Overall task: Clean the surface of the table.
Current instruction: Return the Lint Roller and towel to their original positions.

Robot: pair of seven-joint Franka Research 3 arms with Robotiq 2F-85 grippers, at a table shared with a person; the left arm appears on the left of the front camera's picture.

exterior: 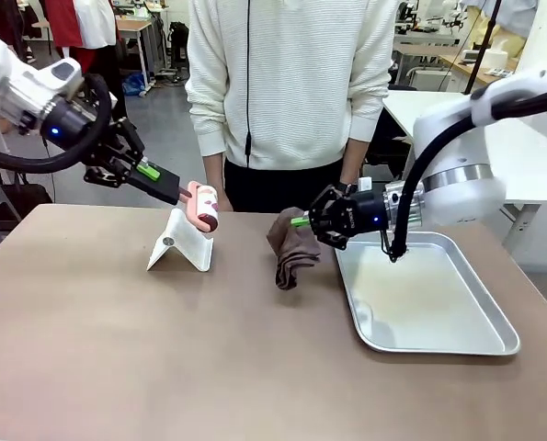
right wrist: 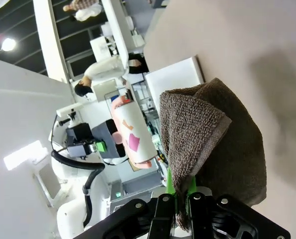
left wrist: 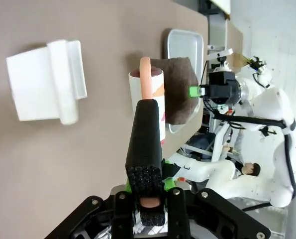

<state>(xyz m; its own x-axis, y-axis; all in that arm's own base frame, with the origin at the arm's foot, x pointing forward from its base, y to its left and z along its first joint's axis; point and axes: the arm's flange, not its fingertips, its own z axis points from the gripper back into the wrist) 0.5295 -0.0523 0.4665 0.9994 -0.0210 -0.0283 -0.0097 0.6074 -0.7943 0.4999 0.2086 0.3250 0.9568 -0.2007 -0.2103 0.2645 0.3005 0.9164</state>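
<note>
The taupe-brown table [exterior: 117, 349] spreads across the front view. My left gripper [exterior: 148, 172] is shut on the black handle of a lint roller [exterior: 202, 206], holding its pink and white head in the air just above a white stand [exterior: 181, 243]. In the left wrist view the lint roller [left wrist: 147, 107] points away from my left gripper [left wrist: 148, 200]. My right gripper [exterior: 301, 220] is shut on the top edge of a brown cloth [exterior: 290, 246], which hangs above the table near the middle. The cloth [right wrist: 212, 144] drapes from my right gripper [right wrist: 185, 201].
A shallow silver tray [exterior: 494, 342] lies on the right part of the table, under my right arm. A person in a white sweater [exterior: 291, 83] stands at the far edge, hands down. The white stand [left wrist: 46, 82] sits left of centre.
</note>
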